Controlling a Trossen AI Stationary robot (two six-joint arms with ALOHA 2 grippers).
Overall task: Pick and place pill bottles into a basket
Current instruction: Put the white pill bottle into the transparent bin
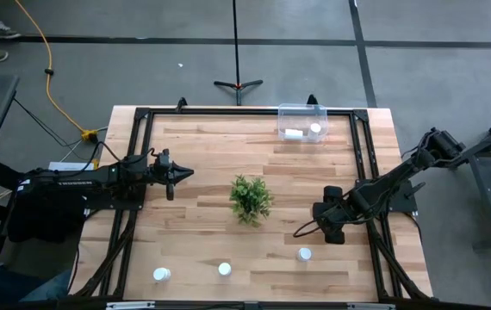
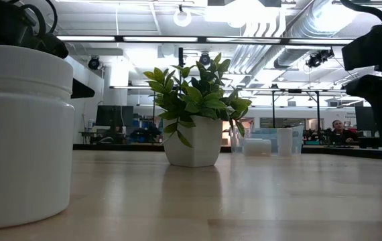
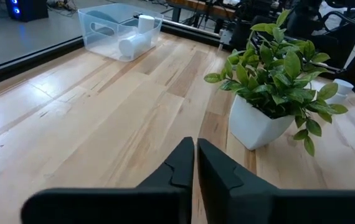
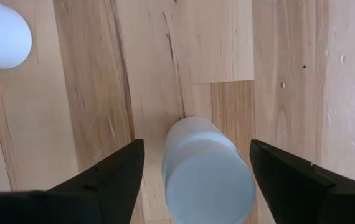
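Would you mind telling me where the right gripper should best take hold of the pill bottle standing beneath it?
Grip the pill bottle across its round body, coming straight down from above. It stands upright on the table, cap up, already between the open fingers of the right gripper, so opposite sides should be free to close on.

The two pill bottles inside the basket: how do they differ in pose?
In the basket, one pill bottle lies on its side, while the other bottle stands upright. The lying one is nearer the plant; the upright one sits toward the right arm's side. Both are white.
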